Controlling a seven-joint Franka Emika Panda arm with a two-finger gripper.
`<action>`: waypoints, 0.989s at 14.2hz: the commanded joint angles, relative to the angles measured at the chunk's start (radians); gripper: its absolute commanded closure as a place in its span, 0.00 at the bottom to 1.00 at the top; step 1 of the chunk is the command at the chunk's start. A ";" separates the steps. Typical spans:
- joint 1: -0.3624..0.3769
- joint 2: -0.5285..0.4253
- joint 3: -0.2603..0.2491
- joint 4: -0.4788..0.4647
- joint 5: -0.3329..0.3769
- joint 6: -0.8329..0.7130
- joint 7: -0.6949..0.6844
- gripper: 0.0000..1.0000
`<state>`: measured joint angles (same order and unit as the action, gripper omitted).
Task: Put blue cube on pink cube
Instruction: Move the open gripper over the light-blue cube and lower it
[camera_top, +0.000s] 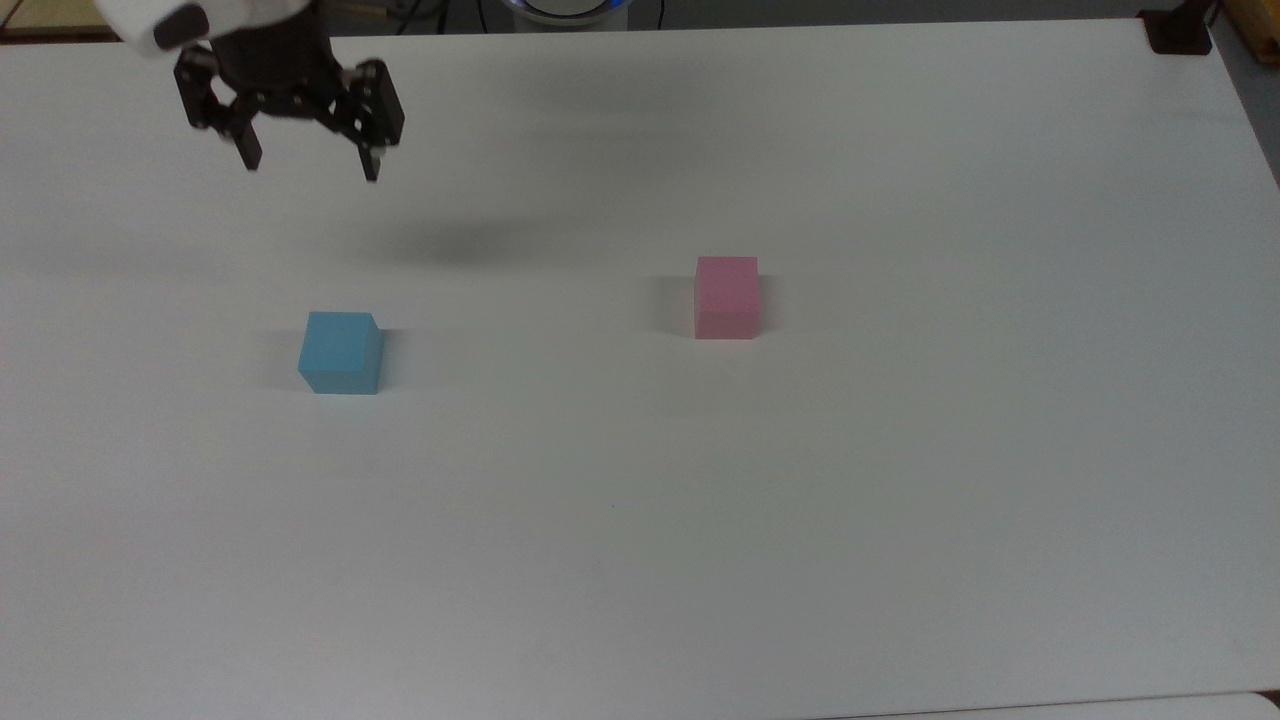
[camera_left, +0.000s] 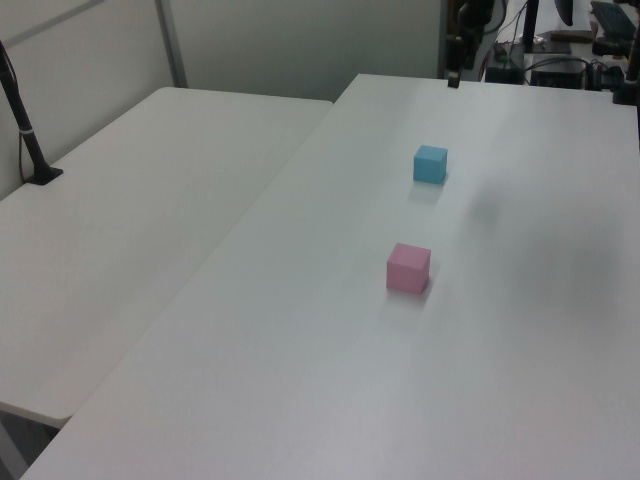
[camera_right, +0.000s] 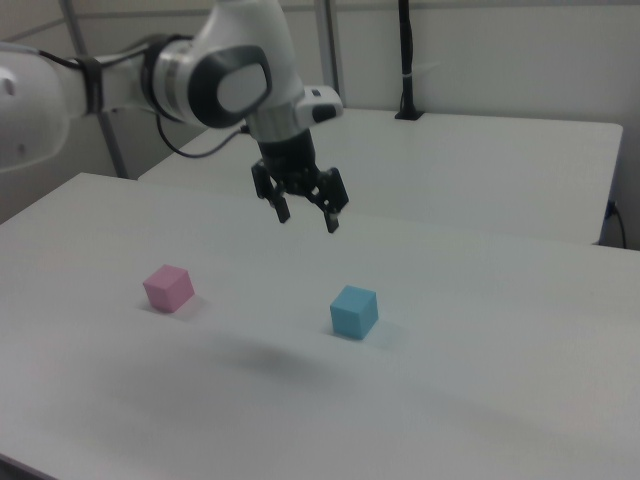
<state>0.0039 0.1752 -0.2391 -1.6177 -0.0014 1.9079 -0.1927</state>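
— Two cubes are on the white table (camera_top: 900, 500), yes? Where does each one lie?

— Yes, two. The blue cube (camera_top: 341, 352) sits flat on the table in the top view's left half, about halfway between the far edge and the near edge. The pink cube (camera_top: 727, 297) stands well apart from it, toward the top view's right and a little nearer to the far edge. Both rest on the surface and nothing touches them.

— And the gripper (camera_top: 310, 170)?

— It hangs in the air near the far left corner of the table, as the top view shows it. Its two dark fingers (camera_top: 248, 155) point downward and stand wide apart, with nothing between them.

— How does the blue cube lie relative to the jaws?

— In the top view the cube is below the jaws in the frame, so closer to the near edge, and roughly in line with the gap between them. In the right view the gripper (camera_right: 308, 218) is clearly above the table, and the blue cube (camera_right: 354, 311) is lower and slightly to the right view's right — not between the fingers, not touching them. The pink cube (camera_right: 168, 287) is far off at the right view's left.

— Is the blue cube seen from the other side also?

— Yes, in the left view the blue cube (camera_left: 431, 164) is farther back on the table than the pink cube (camera_left: 408, 268).
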 joint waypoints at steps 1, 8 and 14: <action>0.011 0.093 -0.002 -0.019 0.027 0.140 0.002 0.00; 0.008 0.199 0.001 -0.022 0.032 0.240 0.016 0.00; 0.002 0.247 0.001 -0.025 0.026 0.278 0.018 0.00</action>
<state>0.0054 0.4028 -0.2339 -1.6342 0.0166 2.1362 -0.1867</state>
